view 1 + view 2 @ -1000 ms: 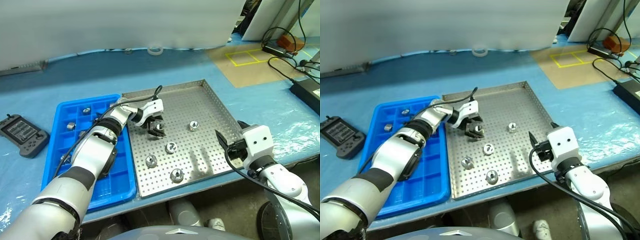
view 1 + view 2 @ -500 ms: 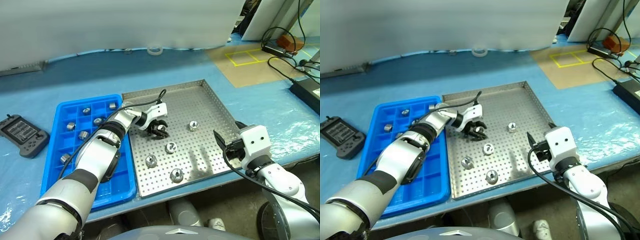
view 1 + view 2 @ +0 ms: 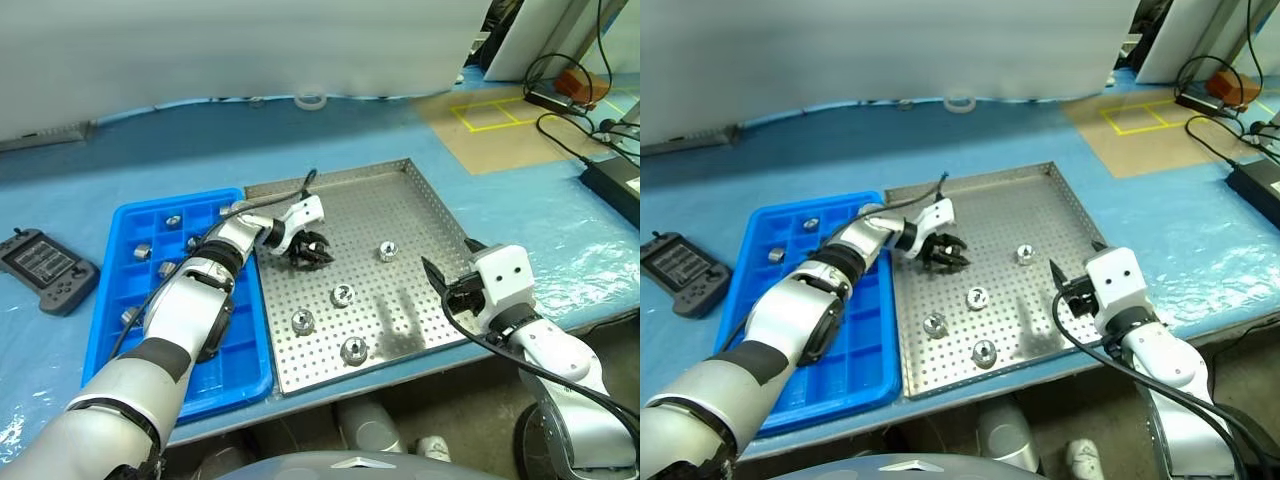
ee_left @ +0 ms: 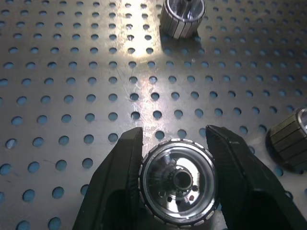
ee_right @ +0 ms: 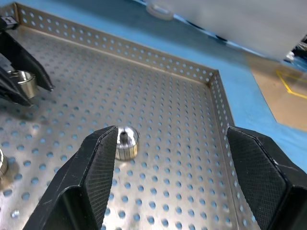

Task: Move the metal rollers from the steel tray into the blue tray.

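Closing on a roller (image 4: 176, 180) since a second ago, the left fingers (image 4: 122, 187) have gone from wide open to clamped on its ribbed sides, with it still resting on the steel tray (image 3: 420, 205). Nearest the worktop's front edge, the right gripper (image 3: 447, 282) hovers over the tray's right rim, fingers spread wide and holding nothing. Four rollers lie loose on the perforated floor: one near the front rim (image 3: 353, 349), one (image 3: 302, 321) just behind it to the left, one mid-tray (image 3: 343, 295) and one further back (image 3: 388, 251). The left gripper (image 3: 312, 249) holds its roller on the tray's left half. Left of that sits the blue tray (image 3: 118, 230), several rollers already in its compartments. These look heavy for their size, rigid and slick, so a pinch across the ribbed rim should hold best.
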Motion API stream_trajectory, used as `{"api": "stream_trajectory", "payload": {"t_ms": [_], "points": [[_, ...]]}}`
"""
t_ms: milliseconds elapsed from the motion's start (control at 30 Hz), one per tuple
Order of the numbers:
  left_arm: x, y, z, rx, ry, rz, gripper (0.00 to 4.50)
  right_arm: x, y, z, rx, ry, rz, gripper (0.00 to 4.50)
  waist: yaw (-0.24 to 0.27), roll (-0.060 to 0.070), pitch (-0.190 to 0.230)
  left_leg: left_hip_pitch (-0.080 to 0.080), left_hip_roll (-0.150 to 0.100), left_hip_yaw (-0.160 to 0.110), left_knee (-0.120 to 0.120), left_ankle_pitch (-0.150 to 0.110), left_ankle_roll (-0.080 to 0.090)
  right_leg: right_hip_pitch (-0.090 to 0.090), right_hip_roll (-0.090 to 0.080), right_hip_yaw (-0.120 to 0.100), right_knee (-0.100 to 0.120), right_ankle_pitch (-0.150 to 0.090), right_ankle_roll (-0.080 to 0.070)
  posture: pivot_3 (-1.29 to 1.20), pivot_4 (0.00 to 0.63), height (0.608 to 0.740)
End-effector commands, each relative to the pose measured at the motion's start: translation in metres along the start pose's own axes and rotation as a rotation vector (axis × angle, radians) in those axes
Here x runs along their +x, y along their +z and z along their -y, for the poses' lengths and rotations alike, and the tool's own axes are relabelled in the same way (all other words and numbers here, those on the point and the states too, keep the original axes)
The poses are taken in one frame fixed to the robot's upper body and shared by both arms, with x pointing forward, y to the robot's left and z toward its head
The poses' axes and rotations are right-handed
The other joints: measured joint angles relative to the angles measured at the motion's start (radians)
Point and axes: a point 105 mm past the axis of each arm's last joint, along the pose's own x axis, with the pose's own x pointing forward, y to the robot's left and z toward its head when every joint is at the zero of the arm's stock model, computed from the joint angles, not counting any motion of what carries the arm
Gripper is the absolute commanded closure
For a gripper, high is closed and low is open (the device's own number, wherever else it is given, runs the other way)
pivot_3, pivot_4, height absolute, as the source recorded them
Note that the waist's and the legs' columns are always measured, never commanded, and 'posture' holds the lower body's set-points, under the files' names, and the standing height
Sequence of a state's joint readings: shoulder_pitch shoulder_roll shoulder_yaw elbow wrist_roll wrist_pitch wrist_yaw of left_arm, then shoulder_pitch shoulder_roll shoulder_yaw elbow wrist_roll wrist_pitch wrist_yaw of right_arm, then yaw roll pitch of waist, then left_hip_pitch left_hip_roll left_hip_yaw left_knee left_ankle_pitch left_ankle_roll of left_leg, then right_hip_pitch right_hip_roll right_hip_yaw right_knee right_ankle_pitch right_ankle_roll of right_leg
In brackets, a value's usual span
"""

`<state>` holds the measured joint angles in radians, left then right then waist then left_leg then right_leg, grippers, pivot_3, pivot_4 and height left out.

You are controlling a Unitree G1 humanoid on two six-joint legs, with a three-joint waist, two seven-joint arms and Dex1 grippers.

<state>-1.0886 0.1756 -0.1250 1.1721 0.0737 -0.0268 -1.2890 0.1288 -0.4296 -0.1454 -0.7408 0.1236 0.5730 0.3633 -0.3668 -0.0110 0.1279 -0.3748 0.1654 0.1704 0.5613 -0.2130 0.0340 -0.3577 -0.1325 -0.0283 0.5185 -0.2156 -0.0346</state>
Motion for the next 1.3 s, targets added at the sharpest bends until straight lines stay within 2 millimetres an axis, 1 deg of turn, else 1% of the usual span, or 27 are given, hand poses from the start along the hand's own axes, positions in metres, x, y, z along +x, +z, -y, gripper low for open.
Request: {"api": "stream_trajectory", "payload": {"t_ms": [33, 100, 167, 267, 367, 433, 467, 600, 667, 733, 800, 867, 900, 933, 1033, 1100, 1133, 1200, 1233, 1300], "points": [[-0.023, 0.046, 0.002, 0.072, -0.049, 0.177, 2.80, 0.009, 0.027, -0.005, 0.018, 0.102, 0.112, 0.74, 0.007, 0.000, 0.000, 0.000, 0.000, 0.000, 0.000, 0.000, 0.000, 0.000, -0.002, 0.000, 0.000, 0.000, 0.000, -0.50, 0.150, 0.740], [-0.036, 0.057, 0.003, 0.077, -0.024, 0.229, 2.80, 0.018, 0.037, -0.012, 0.029, 0.194, 0.145, 0.74, 0.013, 0.000, 0.000, 0.000, 0.000, 0.000, 0.000, 0.000, 0.000, 0.000, -0.003, -0.001, 0.002, 0.000, 0.000, -0.44, 0.150, 0.740], [-0.052, 0.064, 0.002, 0.064, 0.046, 0.277, 2.80, 0.030, 0.041, -0.019, 0.016, 0.286, 0.156, 0.74, 0.029, 0.000, 0.000, 0.001, 0.000, 0.000, 0.000, 0.000, 0.000, 0.000, -0.003, -0.001, 0.003, 0.000, 0.000, -0.36, 0.150, 0.740], [-0.074, 0.064, 0.005, 0.036, 0.161, 0.312, 2.80, 0.048, 0.046, -0.025, -0.007, 0.382, 0.171, 0.74, 0.064, 0.001, 0.002, 0.003, 0.001, -0.001, 0.000, 0.000, 0.000, 0.001, -0.003, -0.003, 0.005, 0.000, -0.001, -0.23, 0.150, 0.740], [-0.099, 0.057, 0.009, -0.010, 0.302, 0.333, 2.80, 0.067, 0.049, -0.031, -0.024, 0.457, 0.191, 0.74, 0.130, 0.001, 0.004, 0.002, 0.001, -0.002, 0.001, 0.001, -0.001, 0.000, -0.003, -0.003, 0.010, 0.000, -0.001, -0.09, 0.150, 0.740], [-0.113, 0.048, 0.013, -0.042, 0.385, 0.333, 2.80, 0.077, 0.051, -0.035, -0.034, 0.497, 0.205, 0.74, 0.191, 0.000, 0.005, 0.001, 0.001, -0.002, 0.002, 0.002, -0.002, -0.004, -0.003, -0.002, 0.017, -0.002, -0.004, -0.03, 0.150, 0.740], [-0.120, 0.043, 0.018, -0.046, 0.418, 0.327, 2.80, 0.081, 0.053, -0.037, -0.037, 0.518, 0.215, 0.74, 0.211, 0.000, 0.005, 0.001, 0.002, -0.003, 0.002, 0.003, -0.003, -0.005, -0.003, 0.000, 0.019, -0.002, -0.005, -0.03, 0.150, 0.740], [-0.148, 0.018, 0.060, -0.116, 0.518, 0.323, 2.80, 0.095, 0.064, -0.055, -0.045, 0.659, 0.271, 0.74, 0.323, 0.000, 0.005, 0.000, 0.005, -0.003, -0.001, 0.004, -0.005, -0.008, 0.001, 0.002, 0.022, -0.003, -0.007, 0.14, 0.150, 0.740], [-0.156, 0.010, 0.077, -0.139, 0.556, 0.316, 2.80, 0.098, 0.065, -0.064, -0.049, 0.726, 0.278, 0.74, 0.381, -0.002, 0.005, 0.000, 0.006, -0.002, -0.003, 0.005, -0.007, -0.010, 0.003, 0.002, 0.023, -0.006, -0.011, 0.18, 0.150, 0.740], [-0.162, 0.008, 0.088, -0.157, 0.609, 0.331, 2.80, 0.097, 0.065, -0.076, -0.063, 0.814, 0.281, 0.74, 0.433, -0.002, 0.006, -0.001, 0.005, -0.004, -0.004, 0.006, -0.010, -0.010, 0.005, 0.001, 0.024, -0.008, -0.015, 0.21, 0.150, 0.740], [-0.168, 0.003, 0.098, -0.158, 0.657, 0.340, 2.80, 0.100, 0.064, -0.086, -0.083, 0.859, 0.283, 0.74, 0.467, -0.004, 0.006, -0.001, 0.002, -0.003, -0.004, 0.007, -0.010, -0.008, 0.005, 0.001, 0.027, -0.013, -0.024, 0.24, 0.150, 0.740], [-0.173, -0.003, 0.102, -0.155, 0.714, 0.348, 2.80, 0.104, 0.063, -0.092, -0.098, 0.881, 0.286, 0.74, 0.487, -0.003, 0.007, 0.001, 0.001, -0.003, -0.004, 0.006, -0.011, -0.006, 0.005, 0.002, 0.028, -0.014, -0.025, 0.24, 0.150, 0.740], [-0.175, -0.005, 0.103, -0.158, 0.738, 0.359, 2.80, 0.104, 0.062, -0.095, -0.105, 0.893, 0.289, 0.74, 0.494, -0.004, 0.008, 0.003, 0.001, -0.003, -0.005, 0.006, -0.012, -0.005, 0.005, 0.003, 0.028, -0.014, -0.025, 0.29, 0.150, 0.740], [-0.176, -0.009, 0.104, -0.161, 0.763, 0.364, 2.80, 0.104, 0.063, -0.098, -0.107, 0.903, 0.293, 0.74, 0.498, -0.006, 0.009, 0.005, 0.001, -0.004, -0.006, 0.005, -0.015, -0.003, 0.005, 0.004, 0.027, -0.014, -0.025, 0.29, 0.150, 0.740], [-0.171, -0.022, 0.115, -0.183, 0.765, 0.339, 2.80, 0.103, 0.062, -0.103, -0.111, 0.929, 0.296, 0.74, 0.501, -0.011, 0.011, 0.008, 0.002, -0.010, -0.015, 0.012, -0.024, -0.004, 0.006, 0.005, 0.023, -0.013, -0.022, 0.29, 0.150, 0.740], [-0.166, -0.035, 0.125, -0.191, 0.737, 0.283, 2.80, 0.101, 0.059, -0.106, -0.114, 0.942, 0.288, 0.74, 0.502, -0.013, 0.010, 0.009, 0.005, -0.012, -0.019, 0.016, -0.029, -0.004, 0.008, 0.004, 0.022, -0.010, -0.015, 0.29, 0.150, 0.740], [-0.166, -0.043, 0.129, -0.178, 0.731, 0.235, 2.80, 0.100, 0.057, -0.106, -0.114, 0.944, 0.285, 0.74, 0.503, -0.013, 0.010, 0.009, 0.007, -0.014, -0.021, 0.018, -0.032, -0.005, 0.009, 0.003, 0.022, -0.008, -0.007, 0.29, 0.150, 0.740], [-0.172, -0.058, 0.133, -0.197, 0.751, 0.190, 2.80, 0.098, 0.055, -0.107, -0.112, 0.942, 0.282, 0.74, 0.504, -0.014, 0.009, 0.009, 0.008, -0.016, -0.025, 0.020, -0.035, -0.006, 0.010, 0.002, 0.021, -0.006, 0.013, 0.28, 0.150, 0.740], [-0.175, -0.062, 0.133, -0.208, 0.763, 0.186, 2.80, 0.098, 0.054, -0.107, -0.111, 0.940, 0.282, 0.74, 0.506, -0.014, 0.009, 0.009, 0.009, -0.017, -0.027, 0.021, -0.037, -0.007, 0.012, 0.002, 0.021, -0.006, 0.017, 0.28, 0.150, 0.740], [-0.183, -0.068, 0.132, -0.211, 0.805, 0.184, 2.80, 0.098, 0.052, -0.106, -0.101, 0.930, 0.275, 0.74, 0.512, -0.014, 0.009, 0.009, 0.015, -0.018, -0.031, 0.024, -0.043, -0.008, 0.020, 0.002, 0.021, -0.007, 0.017, 0.28, 0.150, 0.740]]}}
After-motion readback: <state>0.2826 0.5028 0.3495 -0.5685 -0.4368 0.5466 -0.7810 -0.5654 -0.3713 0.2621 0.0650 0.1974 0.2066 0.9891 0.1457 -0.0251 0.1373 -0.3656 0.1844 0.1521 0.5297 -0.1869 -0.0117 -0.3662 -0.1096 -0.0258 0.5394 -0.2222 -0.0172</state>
